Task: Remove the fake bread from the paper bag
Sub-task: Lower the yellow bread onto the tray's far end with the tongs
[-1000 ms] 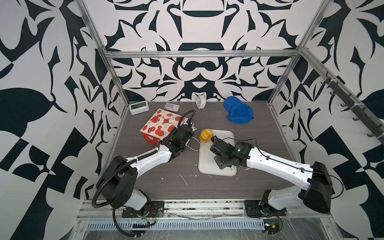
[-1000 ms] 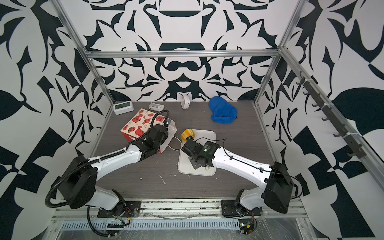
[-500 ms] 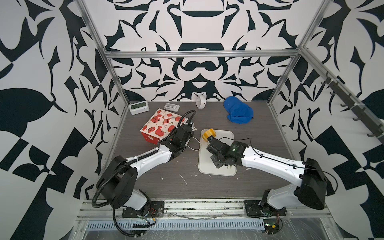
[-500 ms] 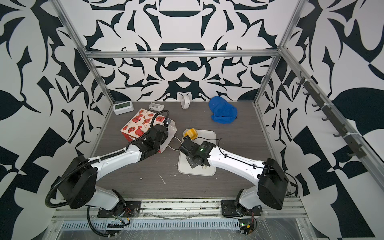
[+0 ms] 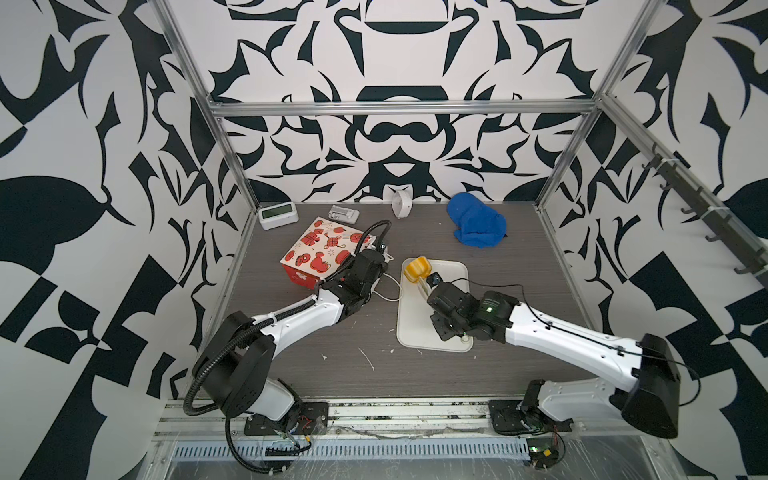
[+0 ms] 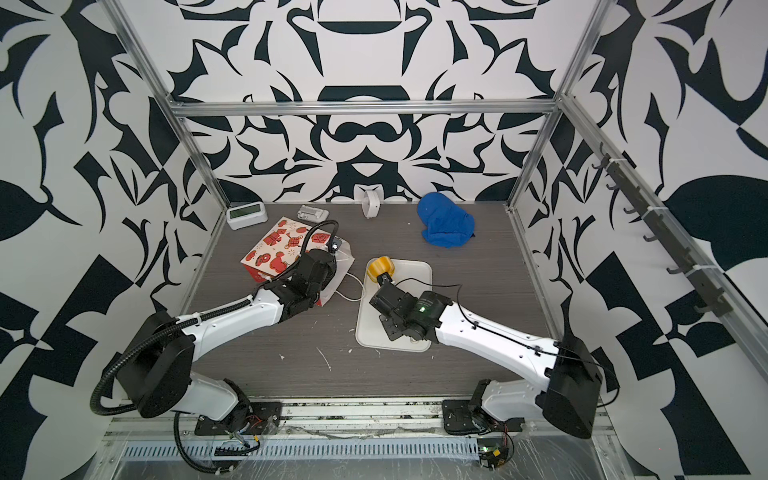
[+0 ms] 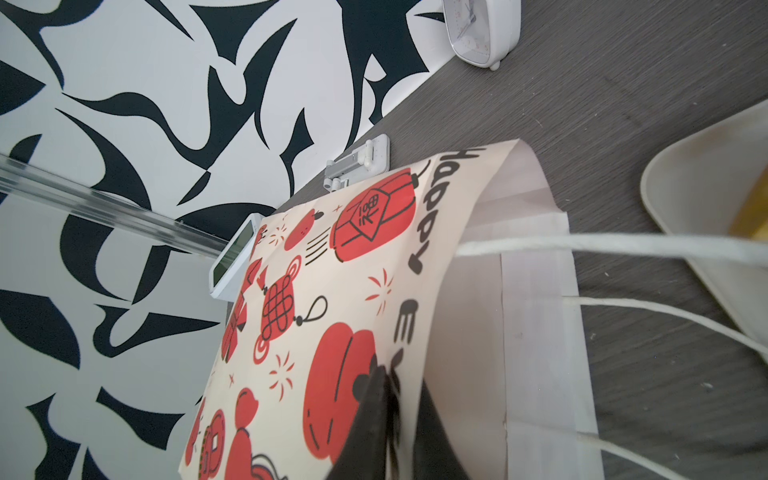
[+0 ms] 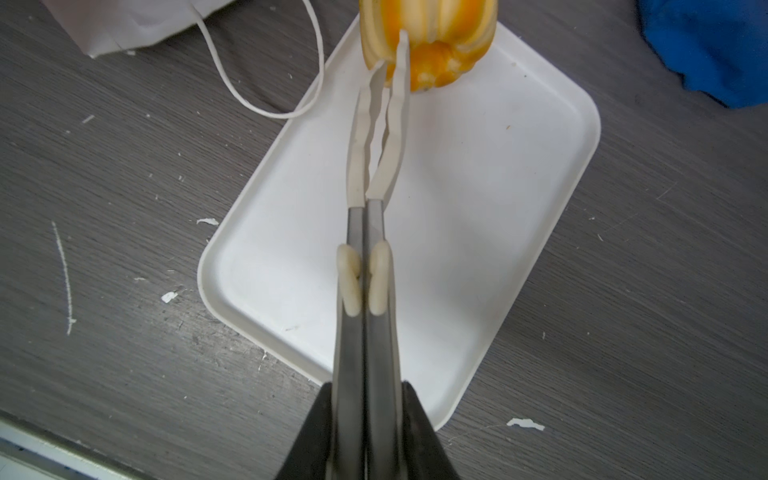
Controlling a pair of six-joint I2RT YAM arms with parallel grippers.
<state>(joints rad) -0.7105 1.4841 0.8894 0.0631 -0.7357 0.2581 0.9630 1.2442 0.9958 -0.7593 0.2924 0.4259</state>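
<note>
The red-and-white paper bag (image 5: 320, 253) (image 6: 276, 253) lies on its side at the back left, mouth facing the tray. My left gripper (image 7: 401, 382) is shut on the upper wall of the bag (image 7: 332, 291) at its mouth. My right gripper (image 8: 365, 399) is shut on metal tongs (image 8: 376, 166) with white tips. The tong tips pinch one golden-orange piece of fake bread (image 8: 432, 33) (image 5: 416, 269) (image 6: 381, 266) over the far left corner of the white tray (image 5: 453, 270). Whether it rests on the tray I cannot tell. The bag's inside is hidden.
The bag's white cord handles (image 5: 386, 291) trail onto the table between bag and tray. At the back stand a blue cloth (image 5: 478, 224), a white clock (image 5: 401, 203), a digital timer (image 5: 277, 214) and a small white device (image 5: 344, 214). Paper scraps dot the front.
My right gripper is about where it was, and the bread in the tongs is still over the tray's corner. The left arm and the bag have stayed still.
</note>
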